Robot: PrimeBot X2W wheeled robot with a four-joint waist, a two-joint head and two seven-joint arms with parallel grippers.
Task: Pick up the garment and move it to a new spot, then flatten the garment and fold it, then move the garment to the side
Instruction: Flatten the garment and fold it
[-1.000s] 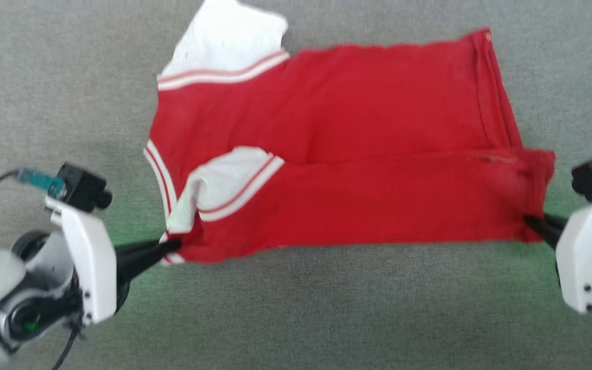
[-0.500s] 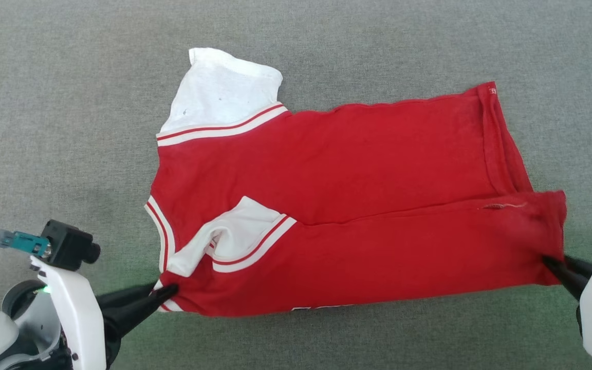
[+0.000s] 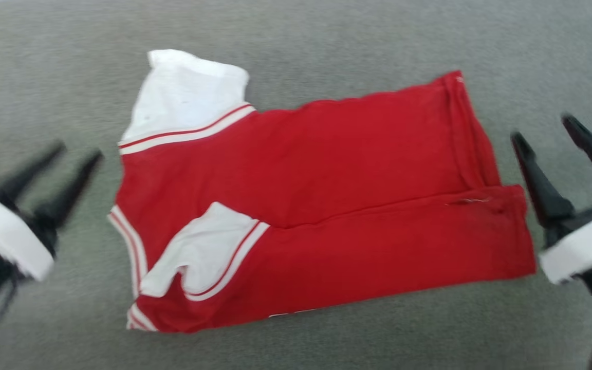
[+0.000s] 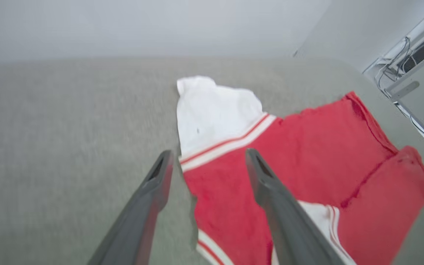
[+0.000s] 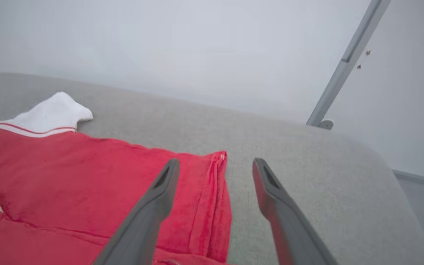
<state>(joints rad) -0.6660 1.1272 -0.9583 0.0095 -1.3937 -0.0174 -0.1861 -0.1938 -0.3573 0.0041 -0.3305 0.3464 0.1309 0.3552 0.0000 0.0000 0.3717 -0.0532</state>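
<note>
Red jersey (image 3: 327, 205) lying folded on grey bench (image 3: 296, 349), left gripper (image 3: 77, 150) spread empty beside its collar end, right gripper (image 3: 542, 128) likewise beside its hem

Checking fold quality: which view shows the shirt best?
Head view: the whole shirt shows from above, fold line included, slightly blurred. The left wrist view has it slanted, partly behind the left end effector; the right wrist view crops its near side.
</note>
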